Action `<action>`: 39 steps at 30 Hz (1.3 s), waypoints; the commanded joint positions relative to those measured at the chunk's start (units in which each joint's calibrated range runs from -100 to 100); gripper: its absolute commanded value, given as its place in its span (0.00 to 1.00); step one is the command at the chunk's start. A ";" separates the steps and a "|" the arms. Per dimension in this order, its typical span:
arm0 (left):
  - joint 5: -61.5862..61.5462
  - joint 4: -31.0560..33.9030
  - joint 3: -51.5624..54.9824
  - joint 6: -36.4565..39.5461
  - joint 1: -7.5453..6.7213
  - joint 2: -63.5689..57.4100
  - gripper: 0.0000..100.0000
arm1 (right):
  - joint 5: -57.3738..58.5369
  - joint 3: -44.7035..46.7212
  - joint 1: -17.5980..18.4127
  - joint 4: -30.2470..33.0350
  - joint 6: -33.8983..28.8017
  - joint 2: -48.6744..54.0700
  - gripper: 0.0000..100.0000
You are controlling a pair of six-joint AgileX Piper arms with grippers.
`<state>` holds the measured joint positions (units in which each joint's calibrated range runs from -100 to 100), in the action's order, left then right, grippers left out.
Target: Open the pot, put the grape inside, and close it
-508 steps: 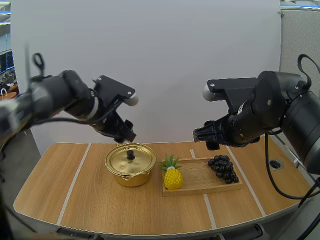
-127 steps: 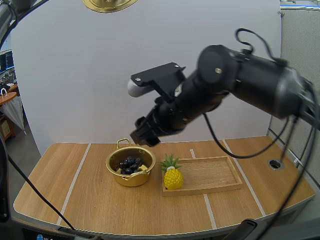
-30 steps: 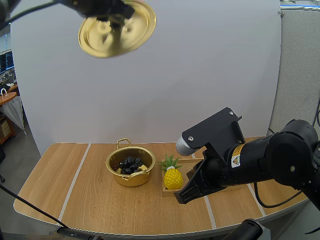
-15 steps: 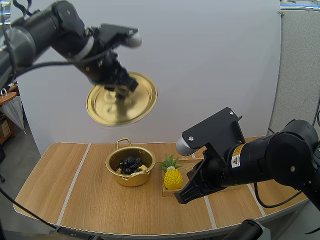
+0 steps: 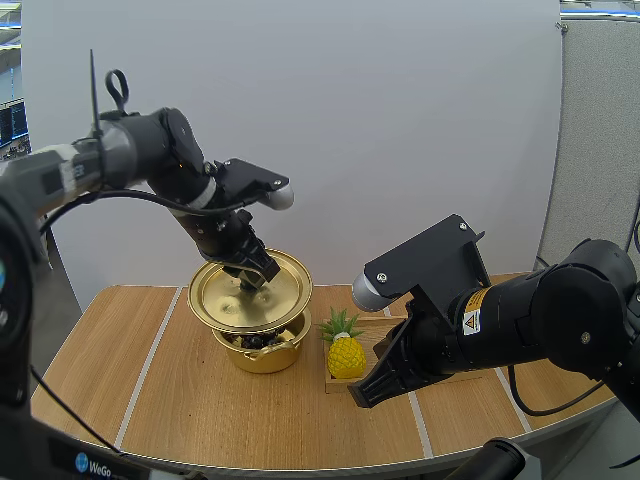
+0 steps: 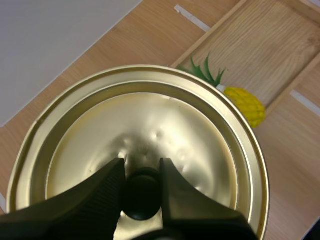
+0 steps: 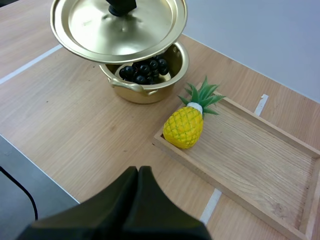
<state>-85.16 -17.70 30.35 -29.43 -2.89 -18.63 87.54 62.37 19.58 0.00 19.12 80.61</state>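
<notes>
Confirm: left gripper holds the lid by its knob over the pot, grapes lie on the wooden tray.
Wrong on the grapes: they lie in the pot, not on the tray, per the right wrist view. The left gripper does hold the lid by its knob over it.

The left arm (image 5: 150,150) is extended in from the left and bent down at the wrist. The left gripper (image 5: 250,280) is pointed downward, its fingers (image 6: 105,185) pinched on the lid (image 6: 195,140). The right arm (image 5: 530,320) is held low; the right gripper (image 5: 358,395) is angled down, its fingers pressed together as one wedge.

Robot lab, taped wooden table (image 5: 220,410), white backdrop screen (image 5: 400,120), grey partition (image 5: 600,150)
</notes>
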 commanded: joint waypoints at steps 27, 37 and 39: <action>18.28 -3.39 -1.97 -4.97 -0.11 19.68 0.00 | -1.10 0.23 -0.18 0.70 0.22 0.55 0.00; 15.26 -3.39 -1.97 -5.08 -0.11 21.65 0.00 | -1.10 0.23 -0.18 0.70 0.22 0.55 0.00; 15.01 -3.39 -1.97 -5.08 -0.11 21.94 0.00 | -1.10 0.23 -0.18 0.70 0.22 0.55 0.00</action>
<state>-69.67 -20.03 28.90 -34.29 -2.89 2.96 87.54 62.37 19.58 0.33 19.12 80.61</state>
